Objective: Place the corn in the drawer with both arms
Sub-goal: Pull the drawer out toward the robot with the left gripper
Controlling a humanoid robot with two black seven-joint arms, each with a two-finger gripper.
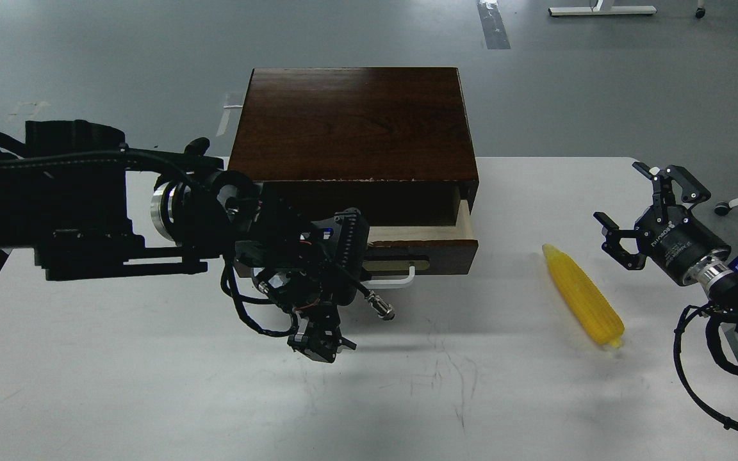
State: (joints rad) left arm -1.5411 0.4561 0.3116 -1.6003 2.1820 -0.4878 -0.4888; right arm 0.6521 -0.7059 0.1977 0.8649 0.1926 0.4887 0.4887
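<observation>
The drawer (421, 238) of the dark wooden box (353, 121) stands pulled out only partway, a strip of pale inside wood showing behind its front panel, and the white handle (394, 280) pokes out just right of the left arm. That left hand (322, 342) hangs low in front of the drawer, pointing down at the worktop (151, 384); it is dark and bunched together from where I stand, so I cannot tell whether its fingers are spread or closed, though nothing seems to be in it and it does not look to be on the handle. The corn (583, 305) lies on the worktop well to the right of the box, slanting with its narrow tip toward the back and its thick end toward the front. The right hand (638, 218) sits just beside it on the far right, fingers splayed wide and empty, not touching the cob. To my eye the opening of the drawer is the step in hand, or barely finished, and the gap looks too narrow for the cob. Next I would expect the drawer to need pulling further, while the right hand swings over the corn, lines its fingers across the cob's middle and comes down to close on it.
</observation>
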